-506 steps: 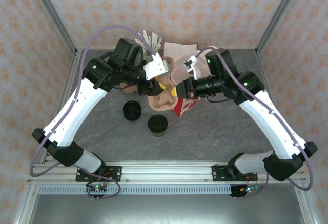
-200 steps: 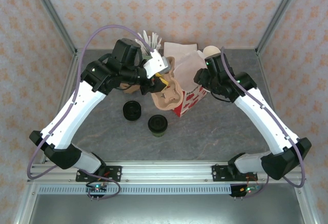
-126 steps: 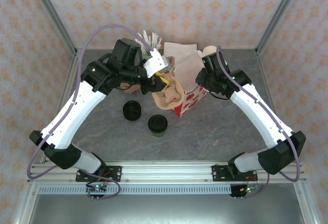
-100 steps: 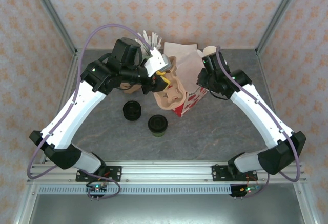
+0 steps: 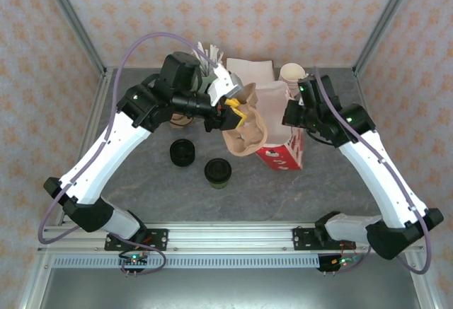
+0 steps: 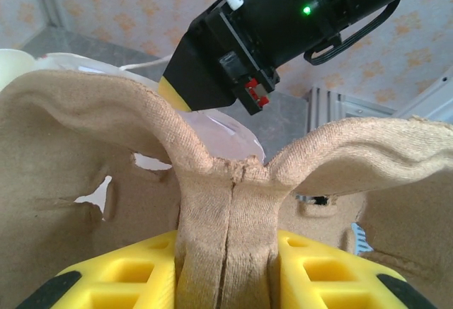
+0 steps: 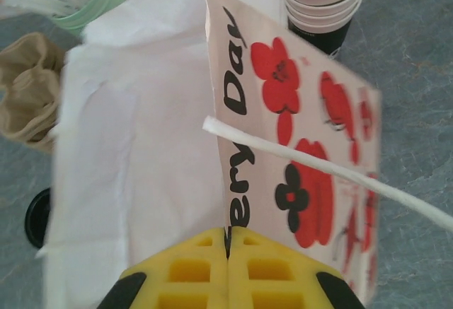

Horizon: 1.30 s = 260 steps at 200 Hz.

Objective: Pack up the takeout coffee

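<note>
Takeout coffee cup [image 5: 218, 172] is sitting on the table [image 5: 283, 199], near-left of the paper bag [image 5: 281, 153]. Left gripper [image 6: 230, 270] is clamping the pulp cup carrier [image 6: 230, 196], apparently for loading. Right gripper [image 7: 228, 251] is pinching the paper bag rim, steadying it upright.

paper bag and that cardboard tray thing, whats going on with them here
The left hand is clamped on the centre ridge of a brown pulp cup carrier, holding it beside a flowered paper bag. The right hand is shut on the bag's top edge. The lidded coffee cup sits on the table nearer the arm bases, not yet packed.
</note>
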Motion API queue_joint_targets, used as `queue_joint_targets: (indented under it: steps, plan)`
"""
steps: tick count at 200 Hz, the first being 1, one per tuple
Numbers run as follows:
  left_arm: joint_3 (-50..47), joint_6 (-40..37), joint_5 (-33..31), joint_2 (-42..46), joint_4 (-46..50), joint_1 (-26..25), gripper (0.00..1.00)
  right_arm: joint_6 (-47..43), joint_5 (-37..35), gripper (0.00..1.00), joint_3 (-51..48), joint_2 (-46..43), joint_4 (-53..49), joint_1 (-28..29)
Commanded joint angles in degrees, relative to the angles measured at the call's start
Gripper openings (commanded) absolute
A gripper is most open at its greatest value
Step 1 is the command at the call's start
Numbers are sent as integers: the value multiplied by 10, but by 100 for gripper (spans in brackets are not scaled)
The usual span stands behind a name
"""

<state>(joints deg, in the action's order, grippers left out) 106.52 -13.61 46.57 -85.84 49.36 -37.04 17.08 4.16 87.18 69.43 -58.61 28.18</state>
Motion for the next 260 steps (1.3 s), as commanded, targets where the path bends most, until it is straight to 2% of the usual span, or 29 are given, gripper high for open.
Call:
queue_joint_targets:
  steps: [1,30,82,168,260]
  plan:
    - [23,29,32,-22,-21,-17,32,-57,26,0,18,-13,-39,-2]
    - [30,26,43,-46,-10,-35,32,-86,49,0,17,-31,-55,-2]
    - [9,9,77,-73,5,-37,32,-104,83,0,8,-38,-62,-2]
    - [25,-11,62,-136,54,-36,32,-117,145,0,-19,-64,-39,-2]
    - [-50,17,7,-135,-36,-37,32,-109,221,0,-53,-67,-31,-2]
